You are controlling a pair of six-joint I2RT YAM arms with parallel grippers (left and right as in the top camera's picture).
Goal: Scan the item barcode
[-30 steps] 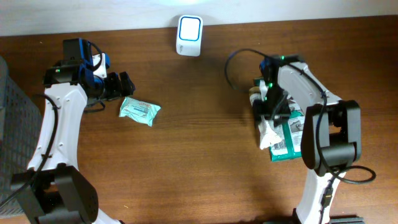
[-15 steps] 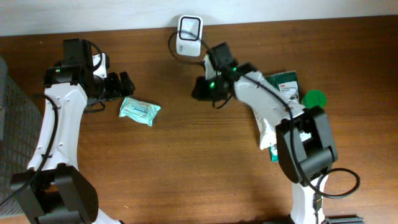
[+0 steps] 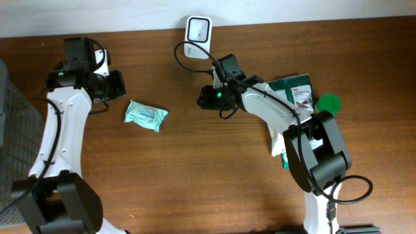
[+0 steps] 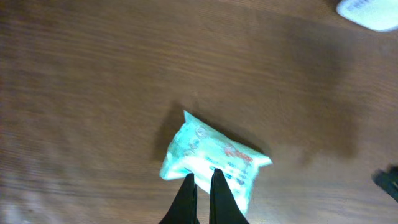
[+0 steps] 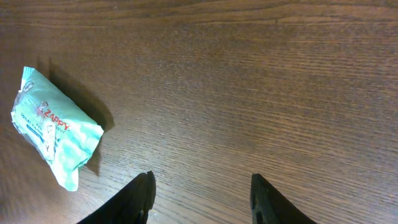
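Note:
A teal wipes packet point(image 3: 146, 116) lies flat on the wooden table, left of centre. My left gripper point(image 3: 119, 84) hovers up and to the left of it. In the left wrist view its black fingers point(image 4: 189, 186) are shut with nothing between them, and the packet point(image 4: 214, 158) lies just beyond their tips. My right gripper point(image 3: 204, 98) is at the table's centre, pointing left toward the packet. Its jaws point(image 5: 202, 182) stand open over bare wood, and the packet point(image 5: 56, 127) lies well to their left. The white barcode scanner point(image 3: 198, 29) stands at the back edge.
A green package point(image 3: 296, 90), a green round lid point(image 3: 328, 103) and a white packet point(image 3: 278, 140) lie in a pile at the right. A dark mesh basket point(image 3: 10, 130) sits at the far left edge. A cable loops from the right gripper back along the right arm.
My right arm swung from the pile at the right to the table's centre and now points left. The left gripper has shut and drawn back slightly from the packet.

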